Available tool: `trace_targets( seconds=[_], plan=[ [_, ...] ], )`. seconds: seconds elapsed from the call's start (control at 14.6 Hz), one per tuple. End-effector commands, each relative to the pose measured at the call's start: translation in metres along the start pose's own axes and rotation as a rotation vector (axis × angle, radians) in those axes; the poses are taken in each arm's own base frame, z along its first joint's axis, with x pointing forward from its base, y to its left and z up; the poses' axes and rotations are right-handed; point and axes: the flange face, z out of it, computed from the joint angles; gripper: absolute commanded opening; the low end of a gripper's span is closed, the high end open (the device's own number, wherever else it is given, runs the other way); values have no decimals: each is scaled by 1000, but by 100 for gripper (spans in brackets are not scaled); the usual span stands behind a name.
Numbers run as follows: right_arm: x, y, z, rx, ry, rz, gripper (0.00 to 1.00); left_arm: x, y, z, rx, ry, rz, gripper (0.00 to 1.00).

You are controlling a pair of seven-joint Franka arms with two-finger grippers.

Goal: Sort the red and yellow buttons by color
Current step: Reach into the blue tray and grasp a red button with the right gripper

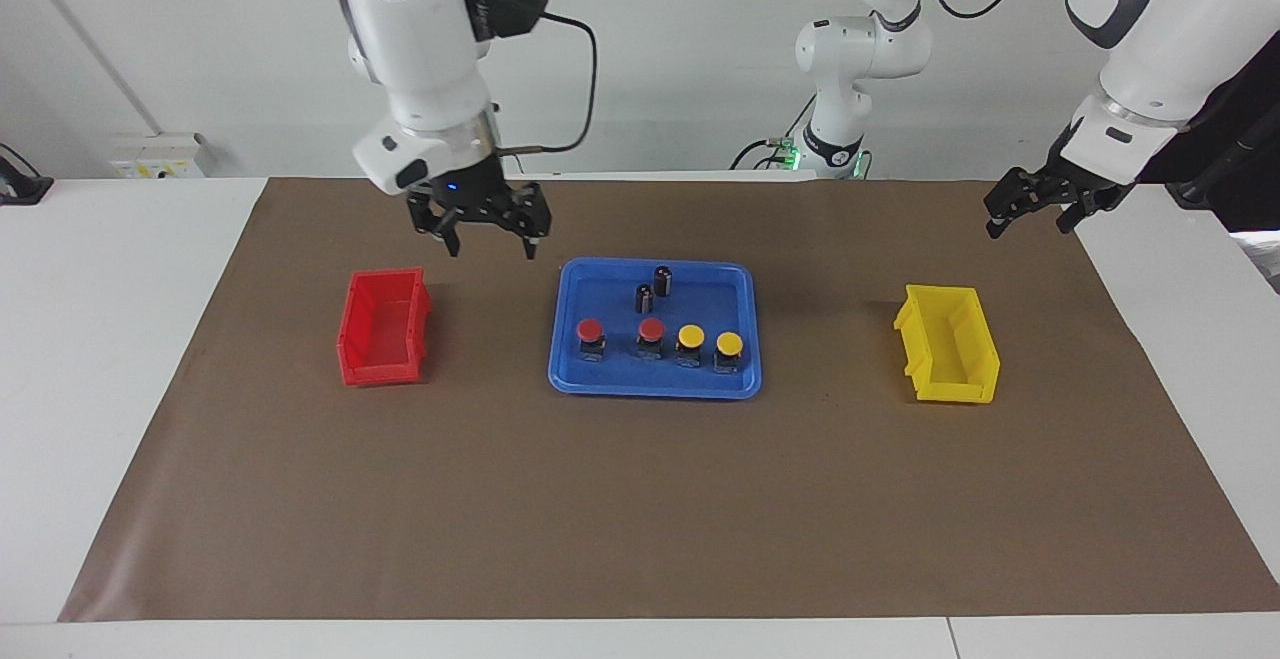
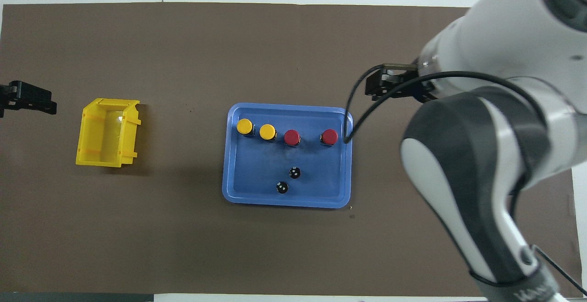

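Observation:
Two red buttons (image 1: 591,331) (image 1: 651,330) and two yellow buttons (image 1: 690,337) (image 1: 729,344) stand in a row in the blue tray (image 1: 655,391), on the side farther from the robots. From overhead the yellow buttons (image 2: 244,126) sit toward the left arm's end and the red buttons (image 2: 329,136) toward the right arm's end. My right gripper (image 1: 491,249) hangs open and holds nothing, above the mat between the red bin (image 1: 385,327) and the tray. My left gripper (image 1: 1029,229) waits open above the mat's edge by the yellow bin (image 1: 948,344).
Two small dark capless cylinders (image 1: 663,281) (image 1: 644,297) stand in the tray's half nearer to the robots. In the overhead view the right arm (image 2: 481,146) covers the red bin. The yellow bin (image 2: 107,132) holds nothing. A brown mat (image 1: 640,509) covers the table.

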Motion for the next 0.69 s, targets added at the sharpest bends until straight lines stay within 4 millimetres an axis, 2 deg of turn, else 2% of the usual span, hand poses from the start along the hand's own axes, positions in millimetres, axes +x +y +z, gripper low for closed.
trace_targets(
  seconds=[0.0,0.07,0.21,0.62],
  plan=[
    [-7,-12,65,11,15,7,100,-10,1,-1,-7,-5,-11,100],
    [-14,-11,84,20,29,4,100,-12,1,1,-7,-14,-12,100],
    [-25,-24,122,14,24,-11,100,-17,1,6,-9,-14,-17,100],
    [-40,-23,166,-21,11,-38,100,-24,-13,18,-11,-22,-41,100]
  ],
)
